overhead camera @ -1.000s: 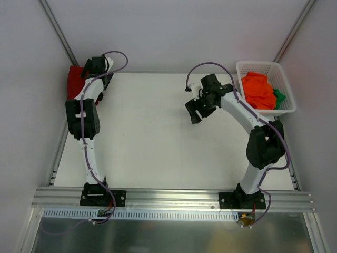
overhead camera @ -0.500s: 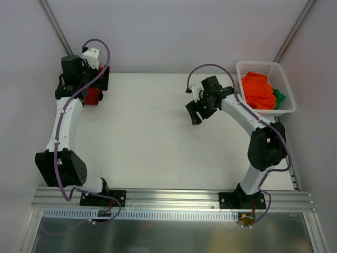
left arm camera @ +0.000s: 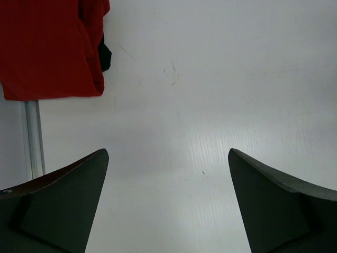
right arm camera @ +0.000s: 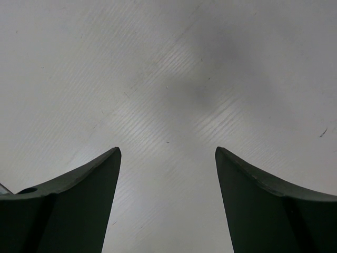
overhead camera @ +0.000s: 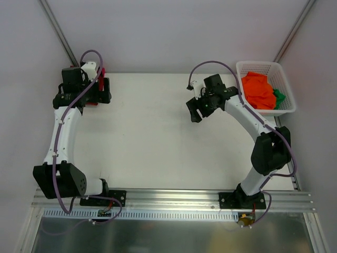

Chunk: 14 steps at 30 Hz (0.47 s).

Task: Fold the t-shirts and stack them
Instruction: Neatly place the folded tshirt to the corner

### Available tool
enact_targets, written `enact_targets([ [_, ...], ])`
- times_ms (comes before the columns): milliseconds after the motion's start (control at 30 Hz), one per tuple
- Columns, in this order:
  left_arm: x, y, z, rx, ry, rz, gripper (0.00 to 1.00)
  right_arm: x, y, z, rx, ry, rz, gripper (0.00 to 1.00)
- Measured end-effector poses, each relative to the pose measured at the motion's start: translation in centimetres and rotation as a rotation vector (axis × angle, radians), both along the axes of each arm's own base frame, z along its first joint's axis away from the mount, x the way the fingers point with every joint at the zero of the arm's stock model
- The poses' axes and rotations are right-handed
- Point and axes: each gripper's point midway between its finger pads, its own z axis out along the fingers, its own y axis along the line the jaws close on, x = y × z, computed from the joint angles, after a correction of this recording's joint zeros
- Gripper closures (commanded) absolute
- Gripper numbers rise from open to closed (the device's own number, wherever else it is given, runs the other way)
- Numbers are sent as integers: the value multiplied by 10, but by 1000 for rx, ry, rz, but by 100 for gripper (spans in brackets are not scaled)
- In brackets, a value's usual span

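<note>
Compared the top view with a second back. Found the left pincer [overhead camera: 97, 92] hanging over the far left corner of the surface [overhead camera: 147, 132] now. Elbow of that arm swung out low to the near left, instead of folded up along the left edge like before. Can only catch slivers of red around the pincer from up there, versus a decent chunk earlier.

Got a better look from the left wrist. Seeing the red t-shirt [left arm camera: 50, 47] bunched at the upper left, draped over the metal rail [left arm camera: 31, 137] at the surface's edge, with a bit of black cloth [left arm camera: 105, 55] peeking out on its right side. Pincer fingers spread wide apart there, gripping nothing, not touching the shirt.

Barely noticed any change on the other side. Right pincer [overhead camera: 196, 109] maybe a touch farther back, same pose. Apart as well going by its wrist view, with nothing between the fingers and just bare surface below.

Still spotting the orange t-shirt [overhead camera: 258, 90] and green t-shirt [overhead camera: 279, 96] heaped in the white basket [overhead camera: 251, 66] at the far right corner.
</note>
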Motion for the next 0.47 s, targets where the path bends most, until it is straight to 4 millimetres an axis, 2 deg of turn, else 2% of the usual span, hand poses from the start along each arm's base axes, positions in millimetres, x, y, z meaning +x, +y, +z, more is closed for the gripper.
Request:
enact_targets([
  [100, -13, -1, 6, 11, -21, -4, 1, -1, 0, -1, 0, 1, -3, 24],
  [300, -28, -2, 34, 23, -107, -5, 1, -6, -3, 0, 2, -2, -3, 24],
  [467, -31, 0, 34, 37, -113, 10, 1, -8, -3, 8, 15, -27, -2, 23],
])
